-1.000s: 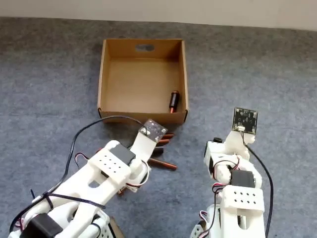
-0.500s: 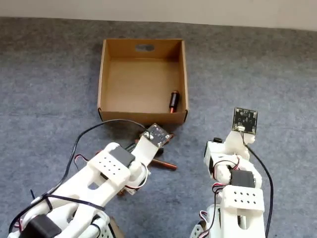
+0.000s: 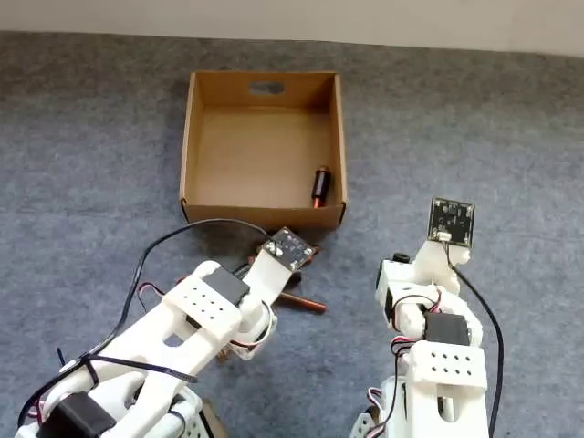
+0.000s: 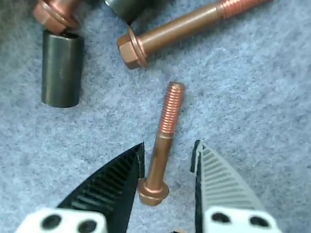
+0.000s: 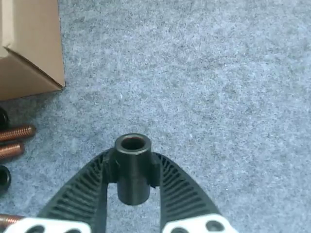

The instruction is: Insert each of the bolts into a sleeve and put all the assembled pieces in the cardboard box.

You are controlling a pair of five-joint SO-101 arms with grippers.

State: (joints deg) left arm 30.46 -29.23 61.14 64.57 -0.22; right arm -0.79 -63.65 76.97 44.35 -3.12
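Bolt point(image 4: 167, 111) lies between left claw's point(image 4: 168, 144) parted jaws; right claw point(image 5: 132, 158) clamps a sleeve point(image 5: 132, 172) apart from the cardboard box point(image 5: 29, 53) edge

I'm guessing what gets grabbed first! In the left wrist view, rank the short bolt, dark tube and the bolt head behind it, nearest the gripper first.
1. Short bolt, between the left gripper's open fingers.
2. Dark tube, off to one side.
3. Bolt head, beyond the tube.
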